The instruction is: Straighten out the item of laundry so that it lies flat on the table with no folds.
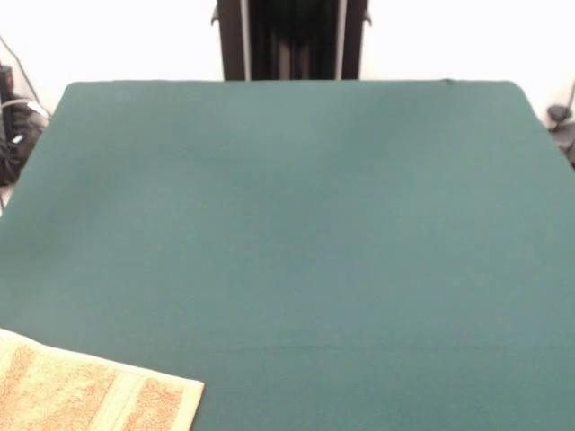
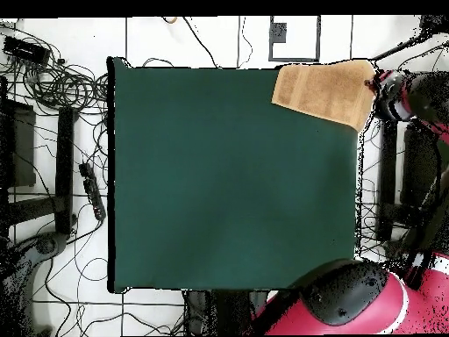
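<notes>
The item of laundry [image 1: 81,391], an orange-tan towel with a paler stripe, lies at the table's near left corner in the front view, cut off by the picture's edge. In the overhead view it [image 2: 320,92] lies at the top right corner of the green table [image 2: 228,184] and reaches a little past the table's edges. It looks spread out there, with no large fold showing. The arm's red and black end with the gripper [image 2: 381,86] sits just off the towel's right edge, beside the table. The front view does not show the gripper.
The robot's pedestal [image 1: 292,40] stands at the far side of the table [image 1: 296,224]. The red arm [image 2: 351,303] rises from the bottom and runs up the table's right side. Cables and gear [image 2: 53,88] lie on the floor to the left.
</notes>
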